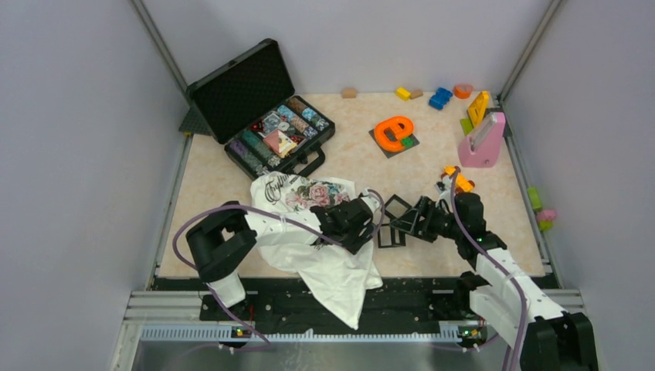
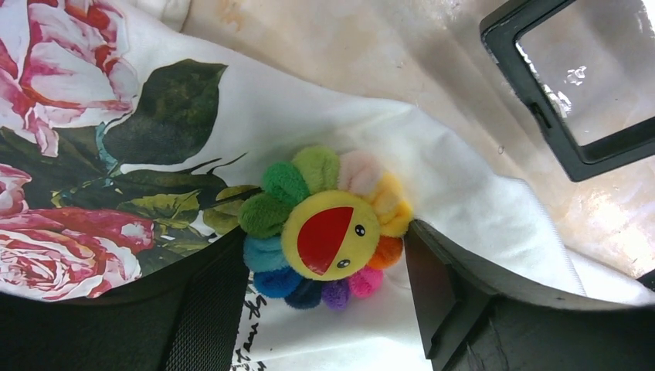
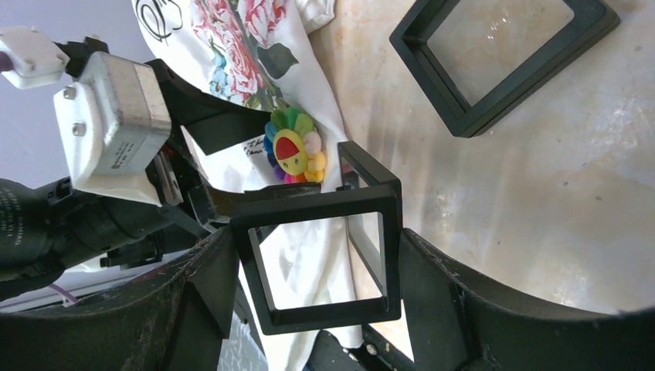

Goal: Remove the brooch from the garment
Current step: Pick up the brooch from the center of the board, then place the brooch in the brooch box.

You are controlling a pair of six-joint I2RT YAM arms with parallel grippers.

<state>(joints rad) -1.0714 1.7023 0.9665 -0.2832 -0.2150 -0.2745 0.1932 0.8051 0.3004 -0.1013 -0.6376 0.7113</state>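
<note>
The brooch (image 2: 326,224) is seen on the garment (image 2: 463,178), flanked by the left gripper (image 2: 330,251) jaws, whether gripped or merely touched cannot be told; a black frame (image 3: 309,210) is clamped in the right gripper (image 3: 317,241) jaws.

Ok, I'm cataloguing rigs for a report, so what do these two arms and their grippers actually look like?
The left arm and right arm match: white link shells, black joints, a lavender cable looped alongside each. The left gripper and right gripper are black, with two broad fingers bearing finely ribbed pads.
</note>
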